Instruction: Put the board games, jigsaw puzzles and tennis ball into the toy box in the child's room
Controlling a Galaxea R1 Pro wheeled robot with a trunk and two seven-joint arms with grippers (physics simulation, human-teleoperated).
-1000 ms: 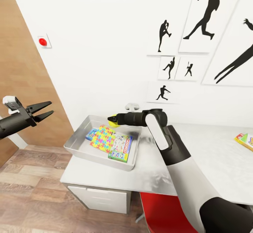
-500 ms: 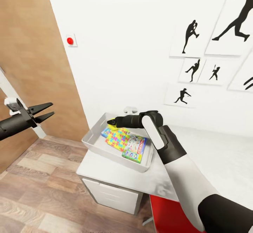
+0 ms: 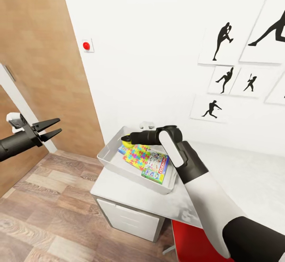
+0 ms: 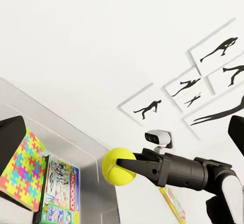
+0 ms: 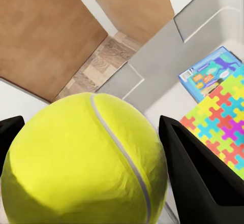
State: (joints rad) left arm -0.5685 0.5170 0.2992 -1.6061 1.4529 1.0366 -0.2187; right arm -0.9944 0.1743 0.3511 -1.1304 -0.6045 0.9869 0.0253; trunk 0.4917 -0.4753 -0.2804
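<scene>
The right gripper (image 3: pixel 127 139) clamps the ball (image 3: pixel 126 139) above the box (image 3: pixel 109 161), beside the puzzle (image 3: pixel 139 156), ready to drop it in, while the left gripper (image 3: pixel 51 128) hangs wide open off the table (image 3: pixel 174 204).

Bright even light, soft shadows, sharp

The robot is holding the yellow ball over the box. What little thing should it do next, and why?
Probably open the right hand and drop the tennis ball. The ball is pinched between its fingers, above the toy box, where a jigsaw puzzle and a board game already lie.
</scene>
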